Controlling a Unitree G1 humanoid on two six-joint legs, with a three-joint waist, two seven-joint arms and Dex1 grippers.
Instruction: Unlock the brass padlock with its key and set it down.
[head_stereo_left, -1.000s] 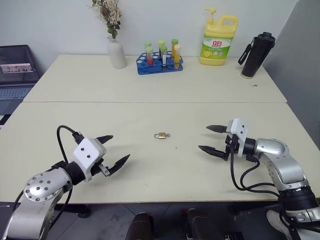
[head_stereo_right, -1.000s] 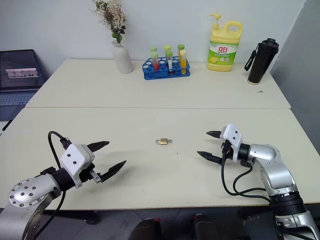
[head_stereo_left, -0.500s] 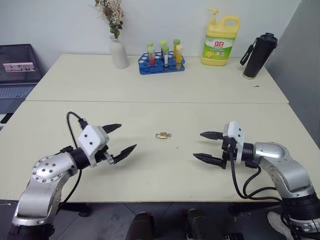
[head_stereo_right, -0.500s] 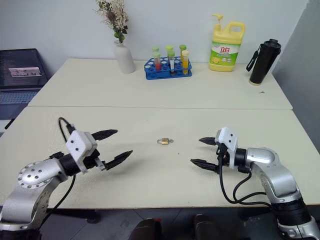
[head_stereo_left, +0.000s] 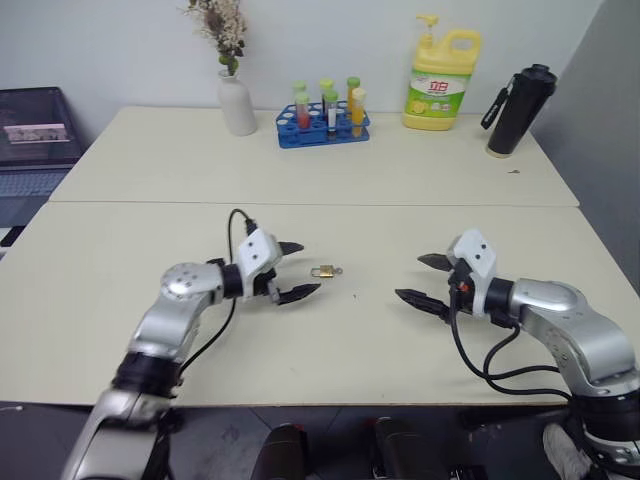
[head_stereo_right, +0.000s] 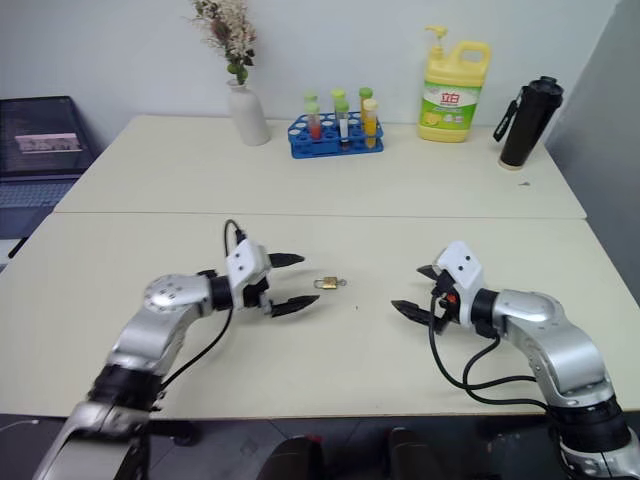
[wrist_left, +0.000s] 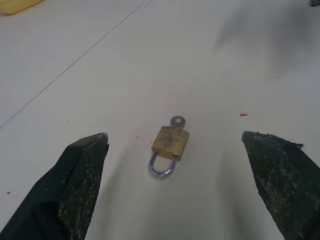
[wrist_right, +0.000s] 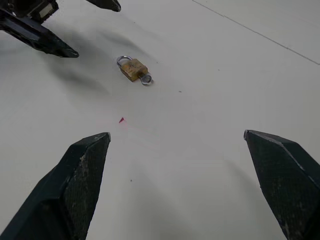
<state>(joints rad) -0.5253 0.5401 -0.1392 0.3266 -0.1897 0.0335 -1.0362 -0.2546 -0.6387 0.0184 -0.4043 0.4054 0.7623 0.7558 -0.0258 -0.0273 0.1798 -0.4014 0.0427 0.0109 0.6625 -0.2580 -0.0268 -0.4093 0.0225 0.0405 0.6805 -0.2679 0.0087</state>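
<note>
The padlock (head_stereo_left: 322, 271) lies flat on bare table (head_stereo_left: 330, 350), just ahead of the left gripper (head_stereo_left: 296, 270), with the key (wrist_left: 177, 120) in its far end. Left gripper wide open, empty, angled down. The right gripper (head_stereo_left: 423, 280), also wide open and empty, sits well apart.

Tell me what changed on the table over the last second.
The left gripper swung in from the table's near left toward the middle and now sits open just left of the brass padlock, not touching it. Nothing was grasped or released. The right gripper kept about its place, open; the padlock, with the key in its end, lies where it lay.
</note>
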